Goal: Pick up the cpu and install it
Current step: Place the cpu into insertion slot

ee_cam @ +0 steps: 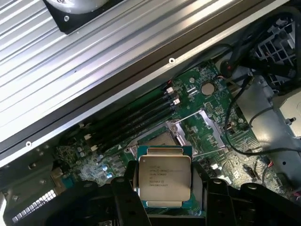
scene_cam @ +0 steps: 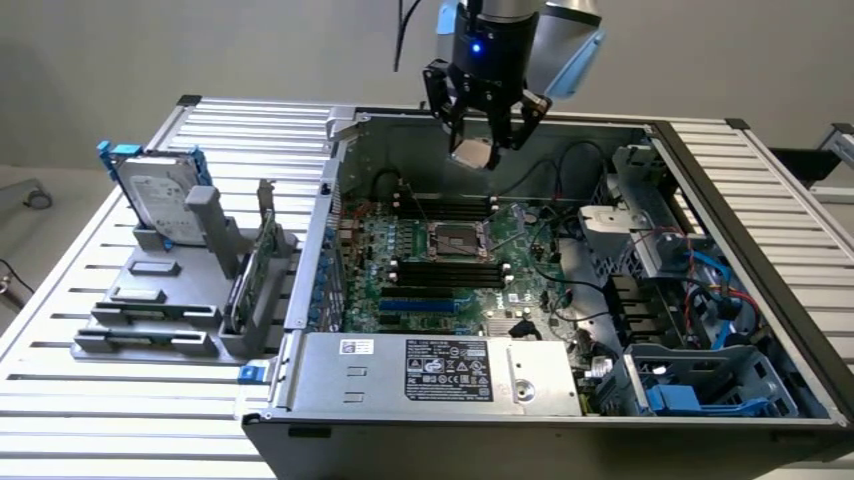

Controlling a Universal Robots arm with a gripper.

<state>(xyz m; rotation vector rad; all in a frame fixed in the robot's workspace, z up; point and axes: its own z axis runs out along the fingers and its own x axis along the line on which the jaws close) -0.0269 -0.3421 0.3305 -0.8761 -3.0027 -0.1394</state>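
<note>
The cpu [ee_cam: 164, 176] is hanging in mid-air well above the socket [scene_cam: 458, 240], clamped by two opposite edges between the black fingers [ee_cam: 123, 200] of the gripper [scene_cam: 483, 135], which is hovering inside the open top of the computer case [scene_cam: 318, 250]. In the wrist view the chip is showing its silver-grey lid and printed markings face-on. The socket is lying beyond it on the green motherboard [ee_cam: 221, 113], apparently open, with long black memory slots [ee_cam: 136, 117] running just beside the socket. The chip is looking light, thin and rigid, so its weight is likely posing little trouble. The smooth metal lid and narrow rim are probably offering a slippery purchase, and the contacts underneath are likely proving delicate. Gripping it by the edges, level and without hard squeezing, is appearing the safest hold, leaving both faces untouched.
</note>
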